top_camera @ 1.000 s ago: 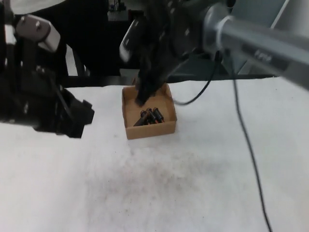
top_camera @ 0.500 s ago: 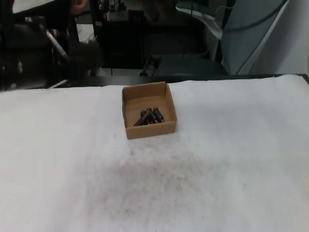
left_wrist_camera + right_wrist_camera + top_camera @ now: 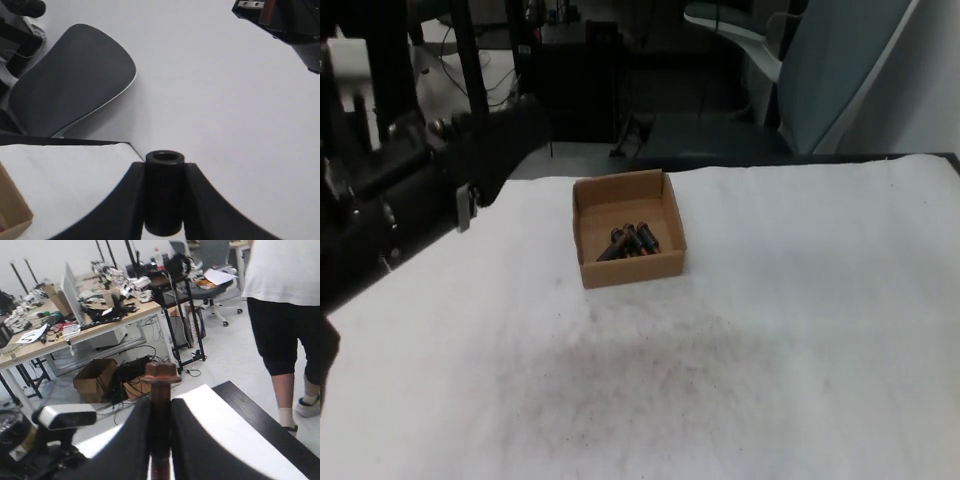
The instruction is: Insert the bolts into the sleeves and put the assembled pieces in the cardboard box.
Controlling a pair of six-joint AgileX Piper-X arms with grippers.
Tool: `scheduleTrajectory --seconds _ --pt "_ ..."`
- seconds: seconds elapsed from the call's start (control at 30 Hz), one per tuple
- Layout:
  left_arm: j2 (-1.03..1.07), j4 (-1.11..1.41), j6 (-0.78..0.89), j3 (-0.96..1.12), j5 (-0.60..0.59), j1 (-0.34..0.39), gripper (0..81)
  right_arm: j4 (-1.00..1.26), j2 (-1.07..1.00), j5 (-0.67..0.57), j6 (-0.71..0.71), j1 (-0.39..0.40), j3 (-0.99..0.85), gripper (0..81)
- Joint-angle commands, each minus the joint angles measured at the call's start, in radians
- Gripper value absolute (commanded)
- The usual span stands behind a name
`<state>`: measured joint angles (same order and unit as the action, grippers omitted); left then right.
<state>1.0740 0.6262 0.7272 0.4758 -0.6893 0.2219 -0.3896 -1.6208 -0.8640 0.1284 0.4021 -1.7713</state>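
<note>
An open cardboard box (image 3: 625,195) stands on the white bench, toward its far side, with several dark assembled pieces (image 3: 632,240) lying in its near half. My left gripper (image 3: 165,170) is raised, tilted upward and shut on a black sleeve (image 3: 164,195) held upright with its hollow end showing; a corner of the cardboard box (image 3: 12,212) lies below it. My right gripper (image 3: 161,407) is shut on a brown bolt (image 3: 160,385) with its hex head up, above the bench's edge. A dark arm (image 3: 430,180) hangs over the bench's left side, apart from the box.
White padding (image 3: 770,350) covers the bench, with a dark smudged patch (image 3: 640,360) in front of the box. A chair (image 3: 820,70) stands behind the far edge. Part of another arm (image 3: 285,20) hangs high in the left wrist view.
One second ago two arms were over the bench, one right above the box. Half a second ago only one had left the high view. Now one dark arm is still at the left.
</note>
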Motion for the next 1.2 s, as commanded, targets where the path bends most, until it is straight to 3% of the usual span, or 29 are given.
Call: scheduleTrajectory --seconds 0.0,0.27,0.4,0.57,0.7,0.83,1.17 --pt "0.042 0.122 0.065 0.001 -0.078 0.005 0.3 0.261 0.067 -0.032 0.203 0.019 0.135 0.8" --pt "0.115 0.128 0.042 0.001 -0.261 0.005 0.3 1.072 0.114 -0.014 0.767 0.03 0.558 0.8" --pt "0.149 0.128 -0.042 0.001 -0.357 0.005 0.3 1.312 0.114 0.036 0.868 0.03 0.725 0.8" --pt "0.168 0.126 -0.227 0.001 -0.374 0.005 0.3 1.33 0.114 0.019 0.87 0.03 0.854 0.8" --pt "0.193 0.109 -0.541 0.001 -0.365 0.005 0.3 1.33 0.114 0.019 0.862 0.026 0.915 0.8" --pt "0.233 0.018 -0.852 0.001 -0.28 0.017 0.3 1.33 0.114 -0.012 0.818 0.027 0.937 0.8" --pt "0.263 0.06 -0.893 0.001 -0.233 0.123 0.3 1.273 0.097 -0.025 0.705 0.032 0.938 0.8"
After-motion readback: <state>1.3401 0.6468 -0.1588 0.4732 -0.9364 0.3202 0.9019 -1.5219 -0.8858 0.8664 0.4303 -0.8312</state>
